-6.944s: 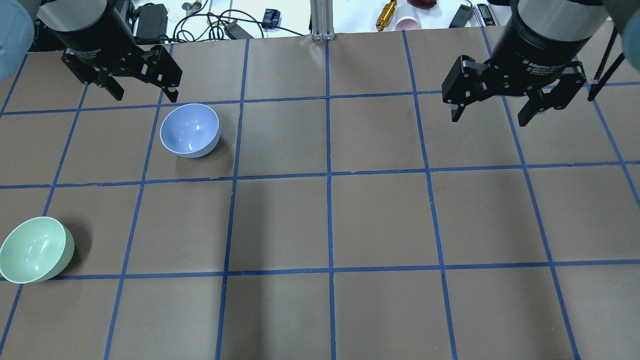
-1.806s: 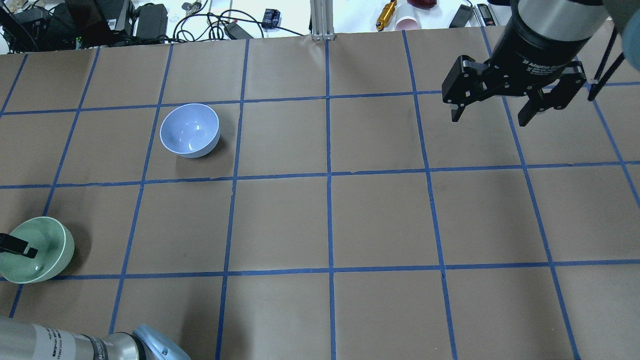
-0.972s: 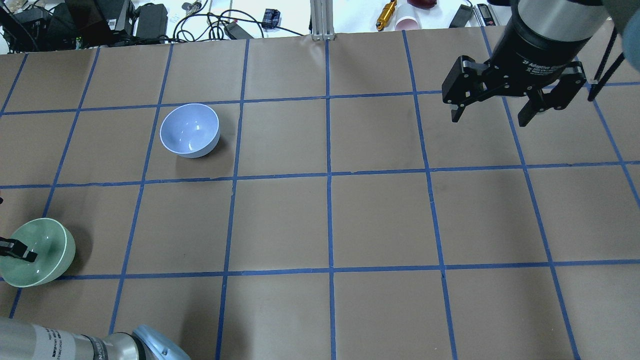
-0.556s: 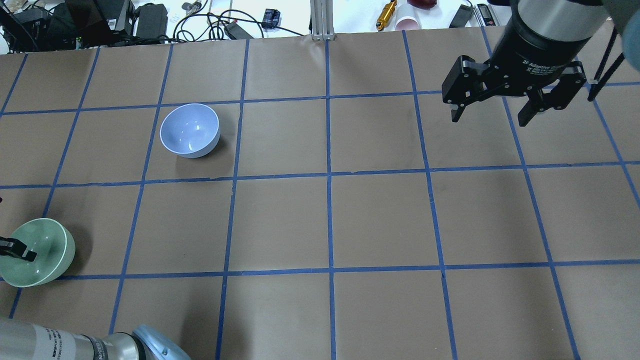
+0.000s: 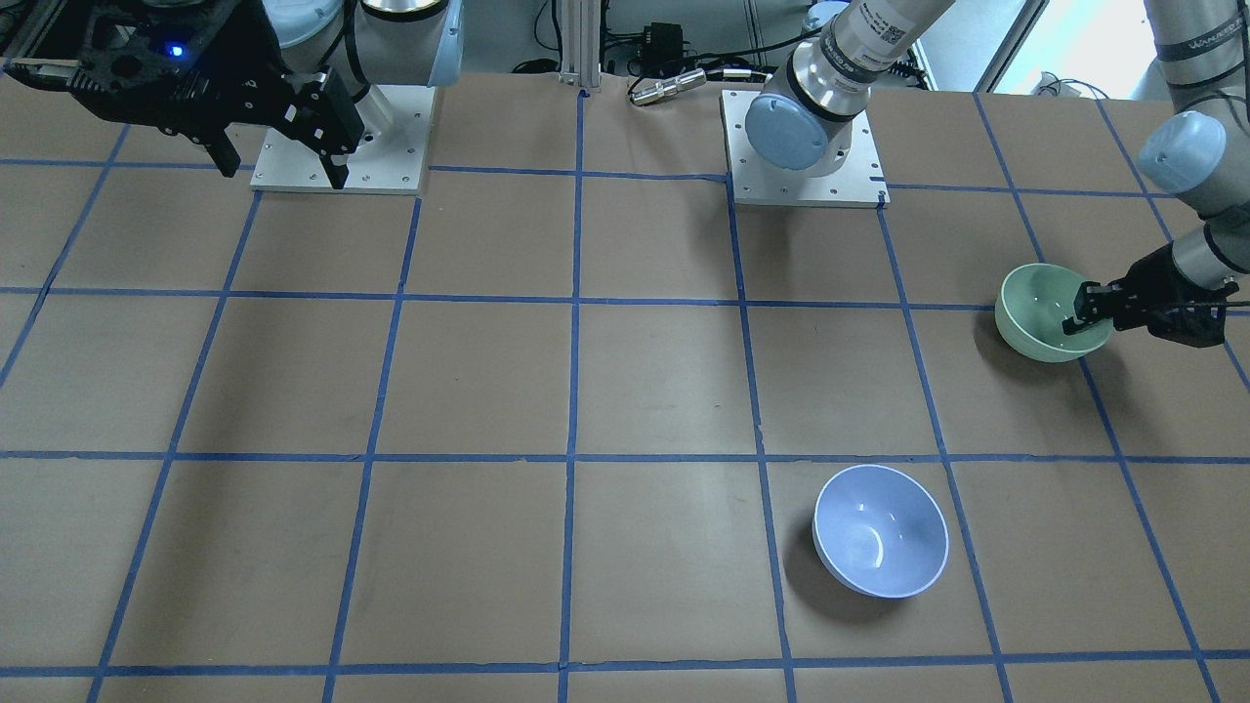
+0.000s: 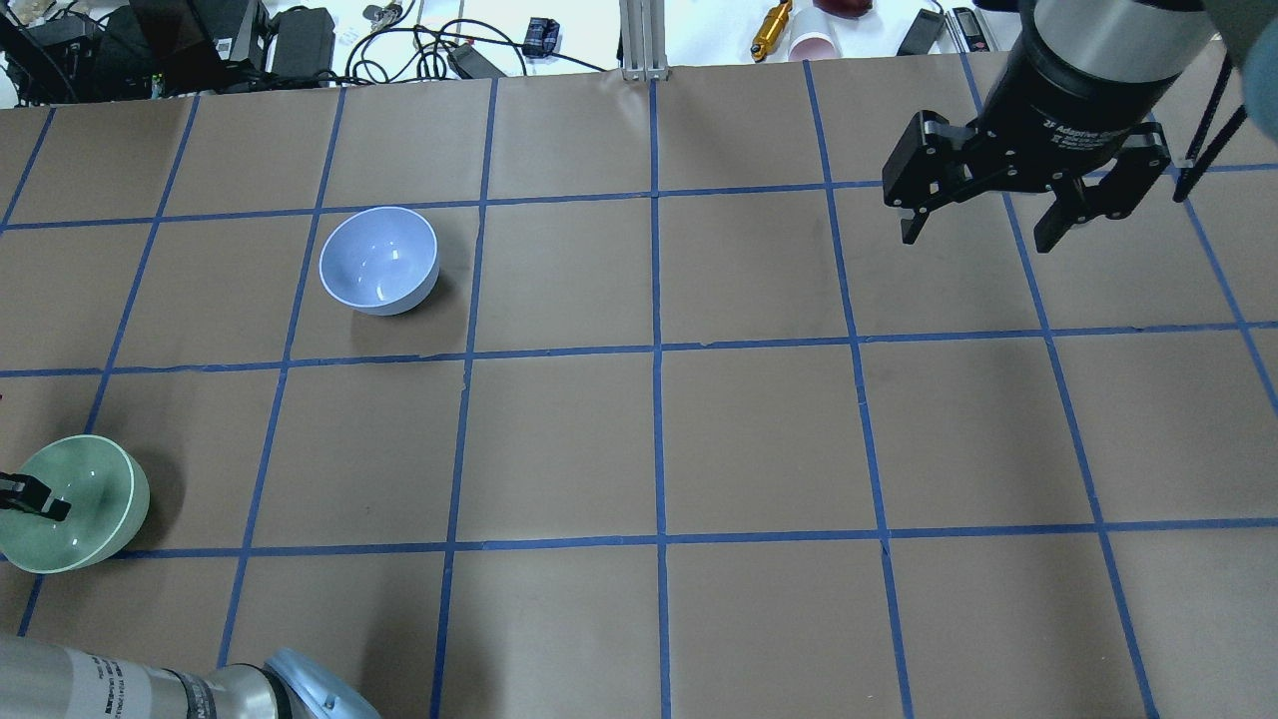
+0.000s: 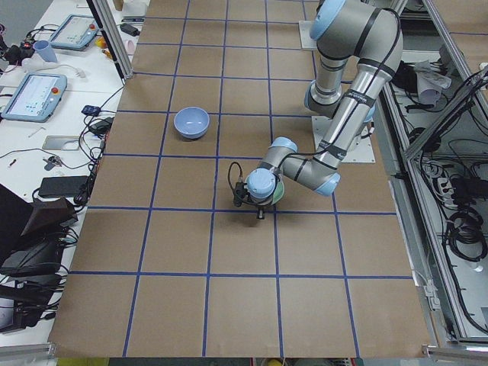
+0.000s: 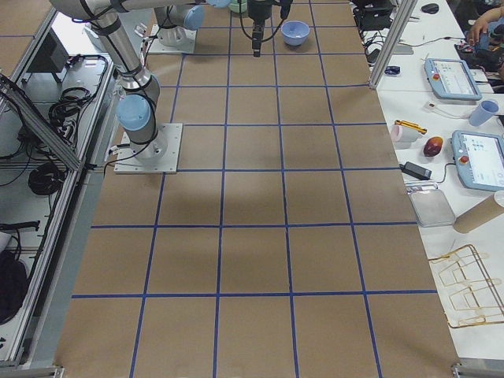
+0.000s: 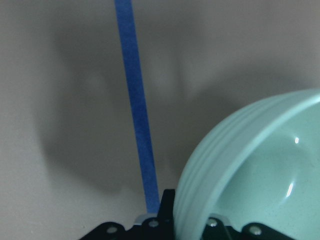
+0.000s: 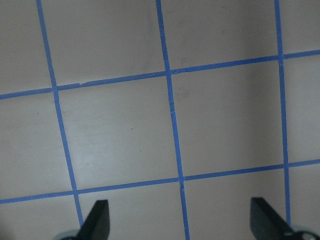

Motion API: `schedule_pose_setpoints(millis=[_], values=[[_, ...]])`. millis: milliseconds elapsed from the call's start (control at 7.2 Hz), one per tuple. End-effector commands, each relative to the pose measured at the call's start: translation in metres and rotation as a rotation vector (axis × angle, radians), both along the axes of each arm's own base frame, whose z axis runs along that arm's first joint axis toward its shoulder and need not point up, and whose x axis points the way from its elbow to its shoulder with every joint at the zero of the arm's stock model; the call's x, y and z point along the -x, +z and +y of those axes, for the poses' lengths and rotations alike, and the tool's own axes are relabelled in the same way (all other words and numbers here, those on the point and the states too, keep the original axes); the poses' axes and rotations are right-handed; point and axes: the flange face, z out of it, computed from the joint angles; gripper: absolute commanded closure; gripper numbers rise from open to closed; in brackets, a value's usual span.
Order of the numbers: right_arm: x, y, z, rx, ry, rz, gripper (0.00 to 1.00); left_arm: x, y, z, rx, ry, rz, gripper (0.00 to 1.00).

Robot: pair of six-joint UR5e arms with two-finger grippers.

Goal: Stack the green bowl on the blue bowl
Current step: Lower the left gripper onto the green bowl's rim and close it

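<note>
Table of taped brown paper under both grippers. Right gripper spread wide, hanging over the paper. Left gripper pinching rim of green bowl, one finger inside. Blue bowl upright, well apart from that gripper, farther out.

The green bowl sits on the left side of the surface, near the robot. The blue bowl lies farther forward and right, well apart. The left pincer straddles the green bowl's outer rim.
</note>
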Motion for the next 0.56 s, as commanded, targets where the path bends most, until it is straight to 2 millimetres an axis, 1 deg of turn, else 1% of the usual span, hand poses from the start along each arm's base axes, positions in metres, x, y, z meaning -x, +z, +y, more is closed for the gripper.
schedule_pose_setpoints(millis=[0,139,417], values=[[0.000,0.000,0.000,0.001,0.000,0.000,0.00,0.002,0.004,0.001,-0.012,0.014,0.014,1.00],[0.000,-0.001,0.000,-0.002,0.000,0.000,0.00,0.002,0.006,0.001,-0.009,0.015,0.009,1.00],[0.000,0.000,0.000,0.000,-0.001,0.000,0.00,-0.006,0.024,-0.009,-0.017,0.039,0.008,1.00]])
